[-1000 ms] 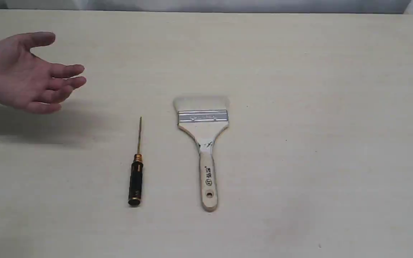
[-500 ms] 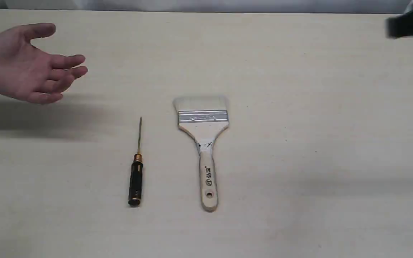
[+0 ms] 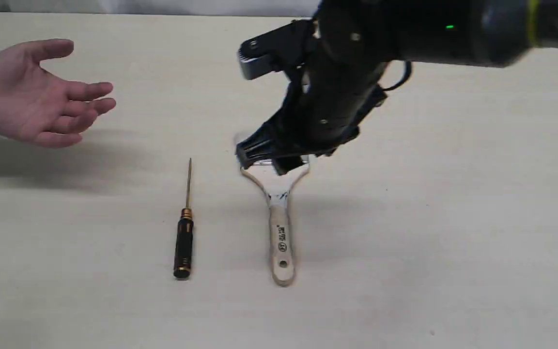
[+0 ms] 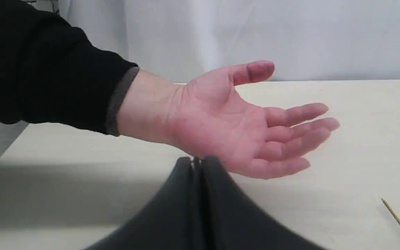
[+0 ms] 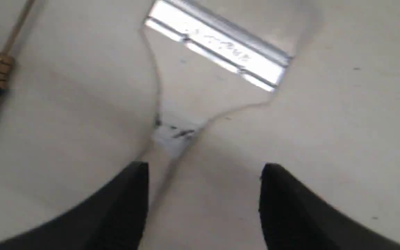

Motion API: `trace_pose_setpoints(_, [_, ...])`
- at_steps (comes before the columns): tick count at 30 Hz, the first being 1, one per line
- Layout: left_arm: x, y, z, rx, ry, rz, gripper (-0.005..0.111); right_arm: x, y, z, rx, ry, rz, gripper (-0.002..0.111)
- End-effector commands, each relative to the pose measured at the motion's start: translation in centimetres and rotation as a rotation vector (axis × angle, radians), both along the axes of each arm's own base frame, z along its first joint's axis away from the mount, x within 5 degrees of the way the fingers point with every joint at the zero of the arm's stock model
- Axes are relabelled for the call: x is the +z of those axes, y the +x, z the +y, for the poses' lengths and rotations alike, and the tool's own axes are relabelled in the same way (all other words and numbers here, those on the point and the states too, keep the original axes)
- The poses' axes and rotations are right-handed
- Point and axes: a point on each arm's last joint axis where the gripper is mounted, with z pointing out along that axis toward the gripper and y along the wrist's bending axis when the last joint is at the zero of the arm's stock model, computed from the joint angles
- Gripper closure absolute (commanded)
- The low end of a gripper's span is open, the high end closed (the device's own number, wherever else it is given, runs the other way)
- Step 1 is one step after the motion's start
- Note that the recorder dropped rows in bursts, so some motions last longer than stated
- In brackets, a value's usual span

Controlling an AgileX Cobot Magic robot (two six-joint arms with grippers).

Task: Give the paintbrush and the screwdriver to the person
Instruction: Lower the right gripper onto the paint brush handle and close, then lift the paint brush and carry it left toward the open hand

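Progress: nothing delivered. Paintbrush and screwdriver lie side by side on the surface, mid-scene. Right gripper, fingers spread and empty, hangs above the brush neck. Left gripper fingers are pressed together. Person's hand waits open, far left.

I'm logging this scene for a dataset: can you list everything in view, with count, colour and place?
paintbrush: one, pale wood with silver ferrule, flat mid-table
screwdriver: one, black and gold, flat, left of the paintbrush in the exterior view
table: one, cream, under everything
backdrop: one, white, behind the table
person's hand: one, bare with dark sleeve, palm open above the table
right end effector: one, black, open over the paintbrush's neck
left end effector: one, black, shut, facing the hand
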Motion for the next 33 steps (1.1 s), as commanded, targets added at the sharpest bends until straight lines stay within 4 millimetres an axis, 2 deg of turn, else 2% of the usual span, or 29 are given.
trace_pose_setpoints(1, [0.0,0.0,-0.1,-0.009,-0.006,-0.005,0.107,-1.4,0.1,2.7,0.023,-0.021,0.078,0.056])
trace_pose_setpoints(3, [0.0,0.0,-0.1,-0.009,-0.006,-0.005,0.107,-2.1,0.4,3.7,0.032,-0.032,0.087,0.056])
trace_pose_setpoints(6, [0.0,0.0,-0.1,-0.009,-0.004,-0.008,0.107,-3.7,0.9,4.0,-0.023,-0.052,0.111,0.056])
trace_pose_setpoints(13, [0.0,0.0,-0.1,-0.009,-0.004,-0.007,0.107,-7.3,1.3,4.0,-0.041,-0.115,0.16,0.056])
trace_pose_setpoints(24, [0.0,0.0,-0.1,-0.009,-0.004,-0.007,0.107,-11.3,1.4,4.0,-0.128,-0.154,0.215,0.057])
trace_pose_setpoints(27, [0.0,0.0,-0.1,-0.009,-0.004,-0.007,0.107,-11.6,1.5,4.0,-0.114,-0.164,0.199,0.071])
trace_pose_setpoints(29, [0.0,0.0,-0.1,-0.009,-0.004,-0.007,0.107,-11.7,1.7,3.7,-0.085,-0.197,0.181,0.091])
trace_pose_setpoints(31, [0.0,0.0,-0.1,-0.009,-0.004,-0.007,0.107,-11.6,1.7,3.4,-0.032,-0.242,0.175,0.104])
trace_pose_setpoints(33, [0.0,0.0,-0.1,-0.009,-0.004,-0.007,0.107,-11.3,1.6,3.2,-0.009,-0.274,0.182,0.104])
